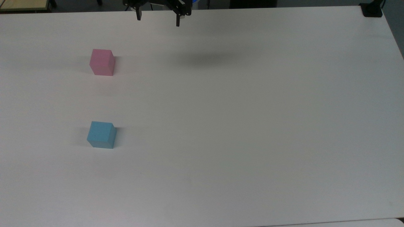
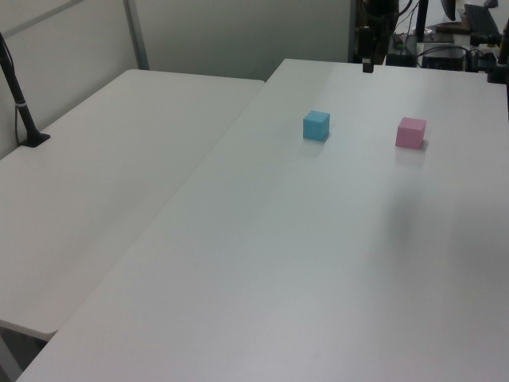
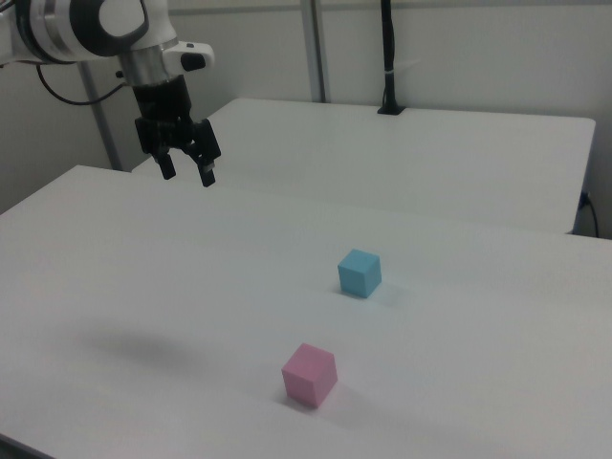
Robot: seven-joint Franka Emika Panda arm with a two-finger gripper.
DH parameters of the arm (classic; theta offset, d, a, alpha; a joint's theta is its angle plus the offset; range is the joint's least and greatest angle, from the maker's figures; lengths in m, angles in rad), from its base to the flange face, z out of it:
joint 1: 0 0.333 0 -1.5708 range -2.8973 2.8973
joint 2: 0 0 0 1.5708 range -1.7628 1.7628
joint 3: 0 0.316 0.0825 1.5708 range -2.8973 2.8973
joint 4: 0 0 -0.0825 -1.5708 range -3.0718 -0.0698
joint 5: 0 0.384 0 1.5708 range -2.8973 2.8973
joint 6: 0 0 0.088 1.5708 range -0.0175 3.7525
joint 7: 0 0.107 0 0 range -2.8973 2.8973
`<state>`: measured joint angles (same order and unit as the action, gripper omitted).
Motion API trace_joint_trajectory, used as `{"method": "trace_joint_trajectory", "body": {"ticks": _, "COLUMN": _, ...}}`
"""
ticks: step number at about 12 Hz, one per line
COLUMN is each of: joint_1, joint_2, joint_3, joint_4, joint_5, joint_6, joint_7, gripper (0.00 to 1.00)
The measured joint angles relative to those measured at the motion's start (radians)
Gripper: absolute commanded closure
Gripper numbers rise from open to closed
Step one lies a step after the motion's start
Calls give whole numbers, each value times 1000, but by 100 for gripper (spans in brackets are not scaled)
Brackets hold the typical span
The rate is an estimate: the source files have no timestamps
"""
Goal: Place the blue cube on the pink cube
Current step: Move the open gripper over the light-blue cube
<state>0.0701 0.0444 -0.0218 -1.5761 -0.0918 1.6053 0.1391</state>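
The blue cube (image 1: pixel 101 134) and pink cube (image 1: pixel 102 62) look matt, the white table (image 1: pixel 252 126) smooth.

You have a sky-blue cube (image 1: pixel 101 135) with plain, unpatterned faces, its top slightly lighter than its shaded sides, and a pale pink cube (image 1: pixel 102 62), equally plain, with darker pink on the sides turned from the light. Both sit on a plain white table (image 1: pixel 252 126) showing a soft grey shadow patch. Your gripper (image 3: pixel 186 172) is black, hanging from a white arm (image 3: pixel 86 24) with dark bands; a black post (image 3: pixel 388 57) stands behind
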Motion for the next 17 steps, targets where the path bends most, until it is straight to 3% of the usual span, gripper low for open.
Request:
{"method": "trace_joint_trajectory", "body": {"ticks": 5, "joint_1": -5, "joint_2": 40, "joint_3": -51, "joint_4": 15, "joint_5": 5, "joint_6": 125, "joint_7": -8, "gripper": 0}}
{"method": "trace_joint_trajectory", "body": {"ticks": 10, "joint_1": -62, "joint_2": 257, "joint_3": -81, "joint_4": 174, "joint_5": 5, "joint_6": 307, "joint_7": -10, "gripper": 0}}
{"method": "trace_joint_trajectory", "body": {"ticks": 17, "joint_1": -71, "joint_2": 438, "joint_3": -173, "joint_4": 205, "joint_5": 5, "joint_6": 506, "joint_7": -10, "gripper": 0}}
